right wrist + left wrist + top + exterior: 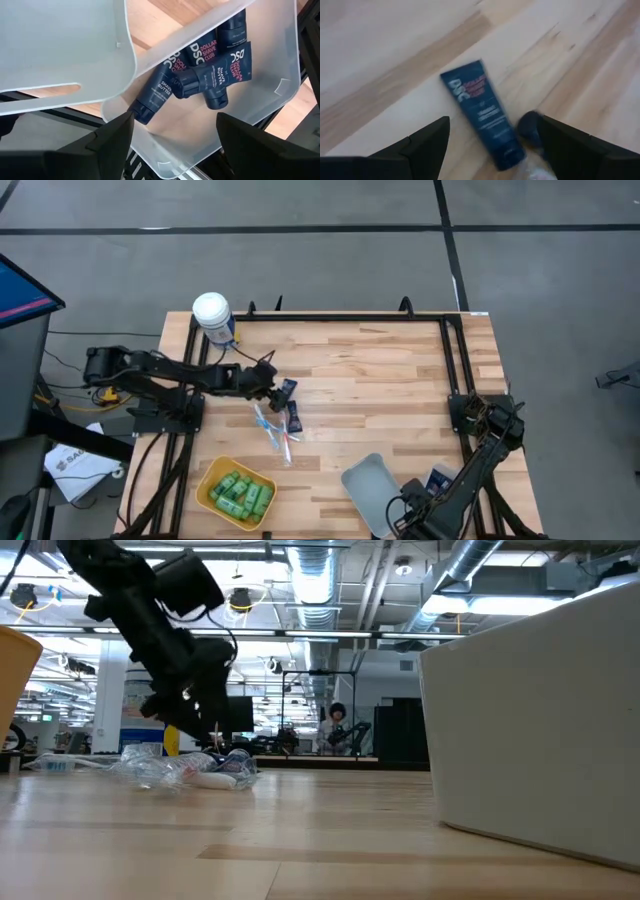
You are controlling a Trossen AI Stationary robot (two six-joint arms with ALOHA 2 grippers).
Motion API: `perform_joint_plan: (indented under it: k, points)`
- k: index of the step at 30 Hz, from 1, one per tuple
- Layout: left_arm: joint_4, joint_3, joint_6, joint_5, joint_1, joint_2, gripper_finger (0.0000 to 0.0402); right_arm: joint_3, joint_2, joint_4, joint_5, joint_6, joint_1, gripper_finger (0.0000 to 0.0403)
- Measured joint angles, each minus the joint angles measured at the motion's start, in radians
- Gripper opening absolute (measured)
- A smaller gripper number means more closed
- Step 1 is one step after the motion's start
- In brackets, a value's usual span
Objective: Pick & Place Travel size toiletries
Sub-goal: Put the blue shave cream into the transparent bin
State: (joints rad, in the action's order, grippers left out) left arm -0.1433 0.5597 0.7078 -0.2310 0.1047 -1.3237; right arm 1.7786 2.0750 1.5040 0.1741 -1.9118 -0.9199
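A yellow plastic tray (213,478) at the table's near left holds a cluster of small bright green bottles (243,496). At the near right edge, a translucent white plastic bin (260,107) holds several dark navy flat tubes (212,80) lying crosswise over one another, caps toward the bin's lower wall; a second translucent white bin (368,485) sits just beside it, contents not visible.

The left gripper (272,383) hovers over the wooden table's middle left, fingers spread wide and holding nothing. One dark navy tube (482,112) lies flat on the wood between and just ahead of its fingers (422,145), long axis diagonal to them. Thin toothbrush sticks (275,430) lie near it, pointing roughly toward the near edge.

The right gripper (172,132) hangs above the tube bin, fingers apart, empty.
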Motion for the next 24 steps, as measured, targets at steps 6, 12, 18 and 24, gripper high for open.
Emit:
perform_joint_plan:
  k: [6,12,18,24]
  points:
    - [0.046,0.001,-0.015,0.0,-0.003,-0.126,0.0296,0.0,0.0,-0.003,0.0,0.0,0.0,0.0276]
    - [0.057,0.004,-0.023,-0.014,-0.004,-0.208,0.0296,0.0,0.0,-0.021,0.0,0.0,0.0,0.0276]
    - [0.053,0.003,-0.047,-0.008,-0.001,-0.207,0.0288,0.0,0.0,-0.024,0.0,0.0,0.0,0.0276]
    - [0.041,0.001,-0.099,-0.018,0.0,-0.208,0.0227,0.0,0.0,-0.024,0.0,0.0,0.0,0.0276]
